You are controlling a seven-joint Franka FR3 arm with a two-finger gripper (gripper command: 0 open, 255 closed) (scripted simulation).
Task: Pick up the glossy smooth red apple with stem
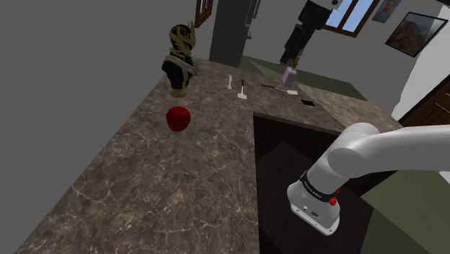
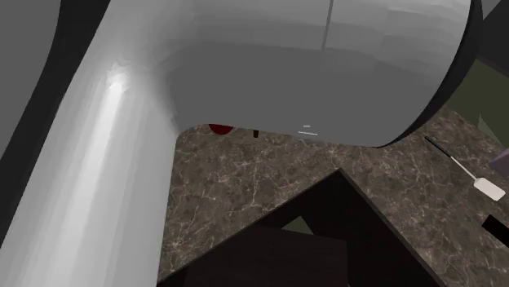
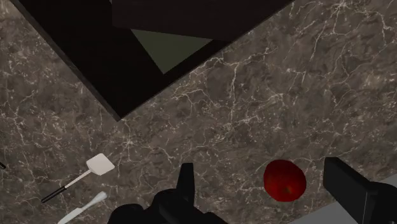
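Plain grey walls [image 1: 72,58] flanked the dark veined marble worktop [image 1: 144,187]; a wood-framed window [image 1: 351,14] and a framed picture [image 1: 415,32] hung beyond its far edge.

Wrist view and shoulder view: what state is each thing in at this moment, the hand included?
hand: open, fingers apart, holding nothing.
red apple: resting on the veined brown counter, untouched by the fingers.
spatula: lying flat on the counter.
dark figurine: standing upright on the counter.
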